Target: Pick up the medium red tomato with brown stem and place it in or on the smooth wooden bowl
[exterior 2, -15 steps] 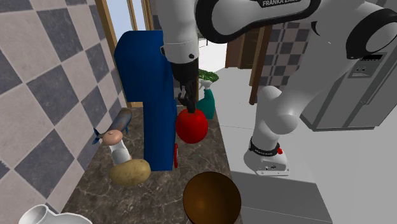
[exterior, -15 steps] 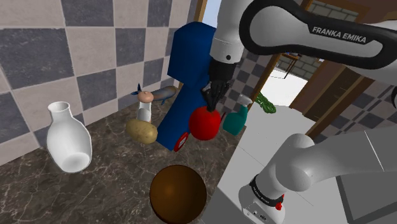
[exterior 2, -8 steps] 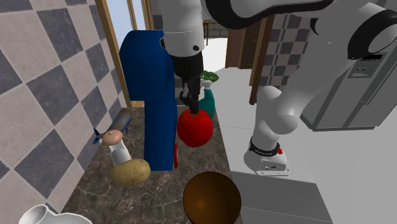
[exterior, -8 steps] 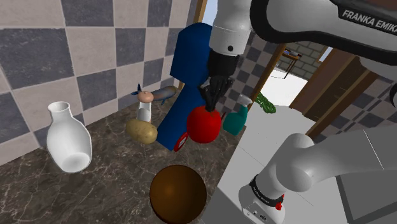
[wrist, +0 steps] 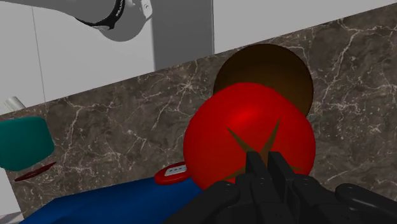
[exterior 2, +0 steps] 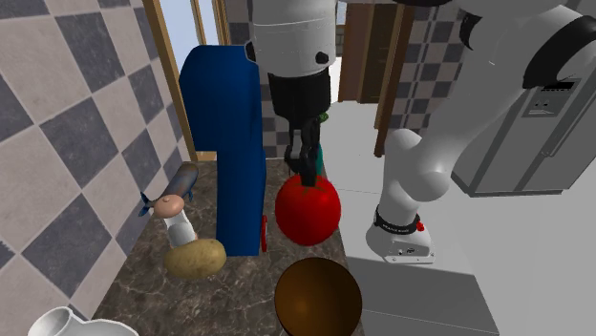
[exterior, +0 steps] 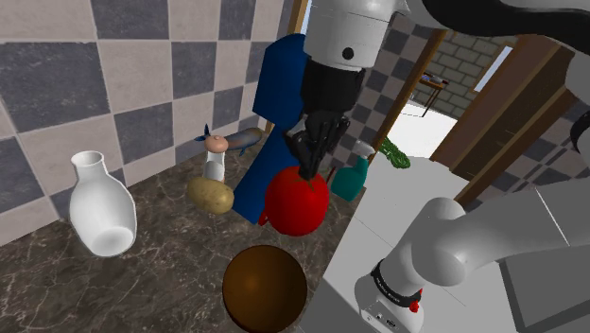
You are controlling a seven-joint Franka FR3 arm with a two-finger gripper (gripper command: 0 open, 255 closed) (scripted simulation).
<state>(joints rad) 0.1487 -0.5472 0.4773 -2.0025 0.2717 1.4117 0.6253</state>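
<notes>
Your shoulder camera looks down on the brown bowl (exterior: 264, 288) from close by, facing the checkered wall (exterior: 142, 85) behind it. Your second exterior camera, just as near, looks past the bowl along that wall toward the doorway (exterior 2: 180, 38). Your wrist camera looks steeply down on the bowl. All three share the bowl, the red tomato (exterior: 295, 203) and the veined dark counter (exterior: 170, 274).

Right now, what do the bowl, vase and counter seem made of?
Bowl: smooth dark brown, maybe wood, though no grain shows. Vase: plain white, softly shaded, perhaps ceramic. Counter: dark with pale veins, looks like polished stone.
</notes>
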